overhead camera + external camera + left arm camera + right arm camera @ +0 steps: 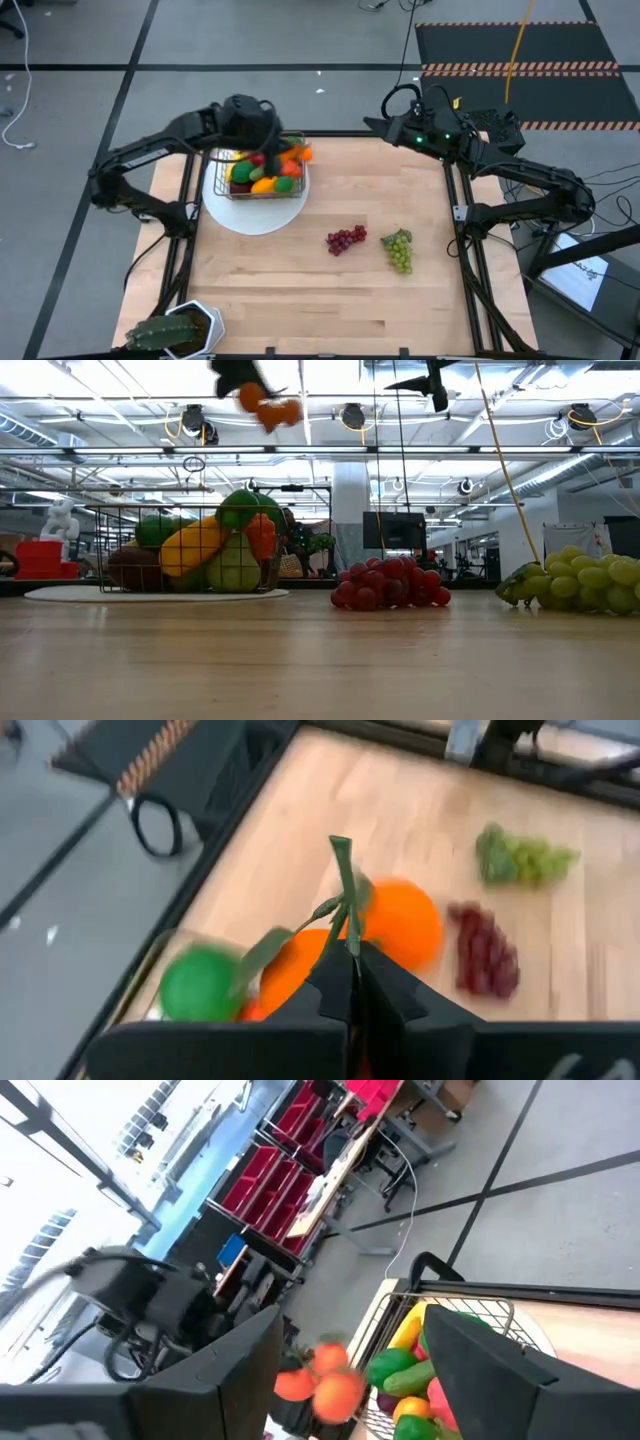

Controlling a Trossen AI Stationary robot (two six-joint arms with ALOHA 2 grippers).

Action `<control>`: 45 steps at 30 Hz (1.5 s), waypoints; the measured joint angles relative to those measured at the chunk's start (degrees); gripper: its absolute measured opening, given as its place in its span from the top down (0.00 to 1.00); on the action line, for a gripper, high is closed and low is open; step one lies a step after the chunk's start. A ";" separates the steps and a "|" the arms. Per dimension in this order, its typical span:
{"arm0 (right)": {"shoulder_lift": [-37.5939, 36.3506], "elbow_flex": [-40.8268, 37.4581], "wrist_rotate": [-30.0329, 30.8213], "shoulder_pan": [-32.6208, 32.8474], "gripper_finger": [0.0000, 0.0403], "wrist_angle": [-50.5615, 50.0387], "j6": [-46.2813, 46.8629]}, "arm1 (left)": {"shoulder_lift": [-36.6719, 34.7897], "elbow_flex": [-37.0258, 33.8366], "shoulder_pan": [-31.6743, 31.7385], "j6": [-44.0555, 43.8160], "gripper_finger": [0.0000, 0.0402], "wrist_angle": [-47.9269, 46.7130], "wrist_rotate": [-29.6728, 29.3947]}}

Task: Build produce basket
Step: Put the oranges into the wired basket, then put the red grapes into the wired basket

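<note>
Two grape bunches on table: purple grapes [346, 239], green grapes [398, 249]

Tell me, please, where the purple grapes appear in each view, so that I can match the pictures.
High view: purple grapes at table centre, beside the green grapes.
Low view: centre, on the tabletop.
Left wrist view: right of middle.
Right wrist view: not in it.
Shared landmark: the green grapes.

text: none legible | labels: none | numbers: none
</note>
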 joint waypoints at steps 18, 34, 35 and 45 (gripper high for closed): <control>0.18 -0.01 0.79 1.42 0.42 0.51 4.58 | -1.82 -11.22 15.74 4.21 0.98 -30.14 0.56; 0.20 -0.01 10.40 7.83 0.42 0.93 3.91 | -1.81 -17.73 15.86 5.80 0.89 -26.82 3.21; 0.19 -0.01 10.40 8.12 0.42 0.93 3.80 | -1.82 -17.73 15.86 6.21 0.87 -26.86 3.19; 0.19 0.00 8.23 9.14 0.41 -0.36 -0.11 | -1.80 -17.73 15.55 -7.09 0.56 -26.84 3.80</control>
